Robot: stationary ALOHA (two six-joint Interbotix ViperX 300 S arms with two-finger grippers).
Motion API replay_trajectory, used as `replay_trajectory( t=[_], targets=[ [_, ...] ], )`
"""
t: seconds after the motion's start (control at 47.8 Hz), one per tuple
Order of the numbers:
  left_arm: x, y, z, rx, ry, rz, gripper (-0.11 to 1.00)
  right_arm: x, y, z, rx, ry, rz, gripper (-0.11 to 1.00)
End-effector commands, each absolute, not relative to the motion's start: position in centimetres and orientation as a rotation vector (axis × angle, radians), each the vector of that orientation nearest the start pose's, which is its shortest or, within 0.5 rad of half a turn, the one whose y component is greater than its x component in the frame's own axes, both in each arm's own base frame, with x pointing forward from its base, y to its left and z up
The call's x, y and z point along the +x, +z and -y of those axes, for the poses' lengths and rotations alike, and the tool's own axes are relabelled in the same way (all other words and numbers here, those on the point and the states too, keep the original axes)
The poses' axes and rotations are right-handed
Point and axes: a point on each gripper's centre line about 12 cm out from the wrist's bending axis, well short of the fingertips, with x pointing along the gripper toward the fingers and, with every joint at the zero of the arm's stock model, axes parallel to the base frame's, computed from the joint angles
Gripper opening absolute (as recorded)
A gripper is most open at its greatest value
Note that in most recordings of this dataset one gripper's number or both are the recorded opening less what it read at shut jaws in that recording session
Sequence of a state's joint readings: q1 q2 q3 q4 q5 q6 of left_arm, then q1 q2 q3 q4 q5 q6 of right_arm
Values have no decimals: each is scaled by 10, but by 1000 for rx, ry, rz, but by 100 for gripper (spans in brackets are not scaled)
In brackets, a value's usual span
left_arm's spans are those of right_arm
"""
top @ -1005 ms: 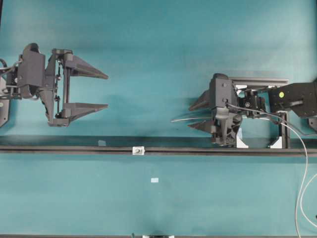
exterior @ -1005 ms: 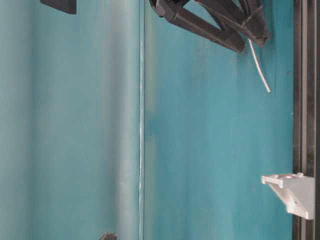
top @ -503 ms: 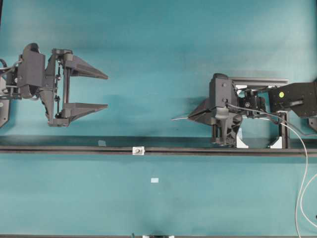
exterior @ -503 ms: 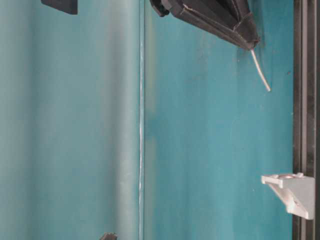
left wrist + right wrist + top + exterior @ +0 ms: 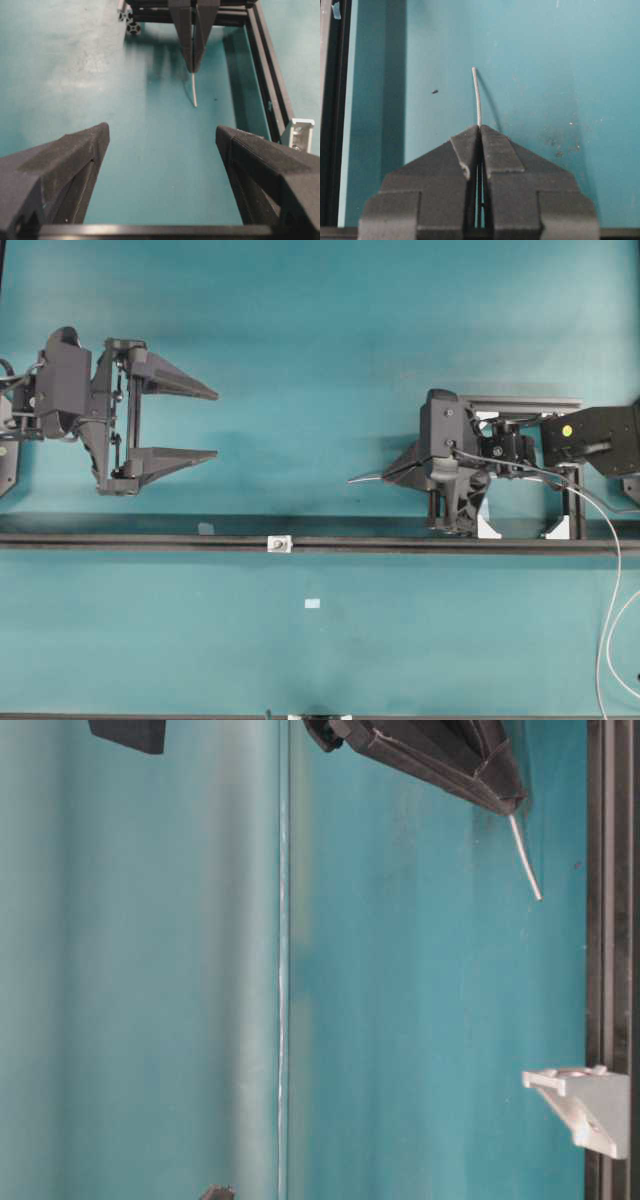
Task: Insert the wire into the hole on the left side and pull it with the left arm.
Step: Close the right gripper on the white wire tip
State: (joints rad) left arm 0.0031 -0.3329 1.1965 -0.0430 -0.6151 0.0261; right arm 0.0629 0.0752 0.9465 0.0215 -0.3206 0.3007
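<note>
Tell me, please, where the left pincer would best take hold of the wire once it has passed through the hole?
Probably the bare tip of the wire beyond the shut right pincer, approached from the left pincer side, fingers straddling it crosswise, since it is thin and points that way.

Robotics lab bench: bare teal tabletop (image 5: 320,320), black aluminium-extrusion rail (image 5: 400,543) across it, white corner bracket (image 5: 585,1105), two fixed black robot arms facing each other.

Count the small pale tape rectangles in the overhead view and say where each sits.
2. One tape rectangle lies just above the black rail, left of the white fitting; the other lies below the rail. Others may be hidden.
</note>
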Motion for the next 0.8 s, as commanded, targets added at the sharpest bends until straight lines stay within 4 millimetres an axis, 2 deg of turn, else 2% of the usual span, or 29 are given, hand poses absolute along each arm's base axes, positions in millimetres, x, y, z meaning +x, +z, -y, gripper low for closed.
replay_trajectory(
  t=[0.0, 0.314, 0.649, 0.775],
  targets=[
    [269, 177, -5, -8, 32, -233, 78, 334, 106, -20, 280, -47, -650, -2],
    [269, 177, -5, -8, 32, -233, 78, 329, 133, -18, 274, -44, -634, -2],
    [270, 180, -5, -8, 32, -223, 78, 322, 169, -15, 273, -34, -539, -2],
    [270, 181, -5, -10, 32, -221, 78, 319, 172, -15, 276, -32, -524, -2]
  ],
)
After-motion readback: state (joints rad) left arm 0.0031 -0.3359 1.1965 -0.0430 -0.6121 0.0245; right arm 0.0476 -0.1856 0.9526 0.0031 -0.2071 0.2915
